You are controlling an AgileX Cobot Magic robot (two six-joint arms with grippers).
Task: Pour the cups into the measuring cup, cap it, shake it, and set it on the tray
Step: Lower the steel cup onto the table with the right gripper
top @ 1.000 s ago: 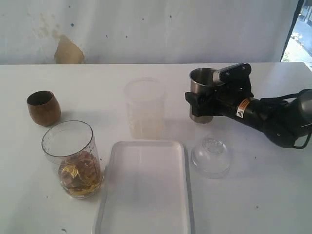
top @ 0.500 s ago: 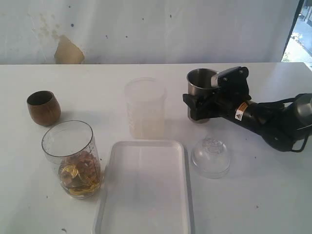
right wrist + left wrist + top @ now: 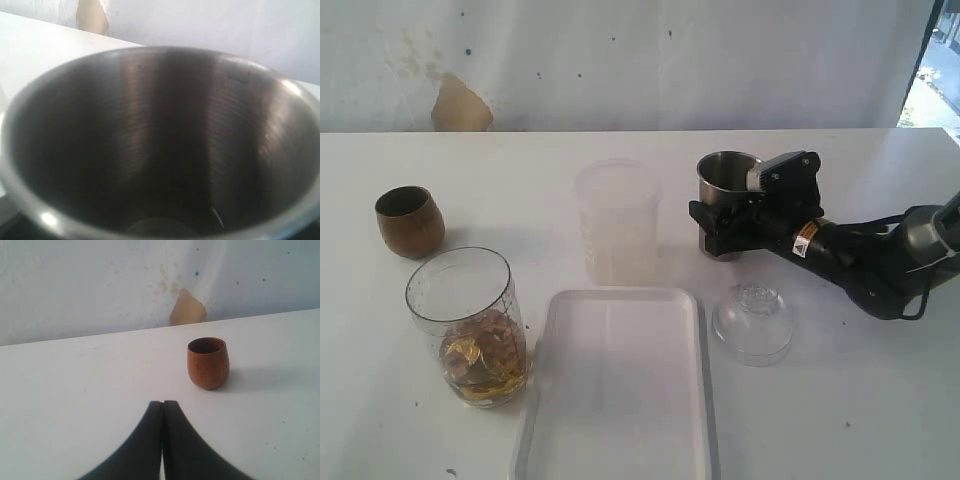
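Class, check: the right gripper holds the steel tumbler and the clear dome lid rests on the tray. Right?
No. The exterior view shows the dome lid on the table beside the tray; the right gripper does hold the steel tumbler.

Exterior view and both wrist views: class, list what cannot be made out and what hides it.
Steel tumbler: lower wall behind the right tool, exterior view; bottom too dark, right wrist view.
Tray: near end cut off by the exterior view's lower edge.
Clear glass contents: gold and brown bits, too blurred, exterior view.
Left tool: left wrist view shows only its closed tips.
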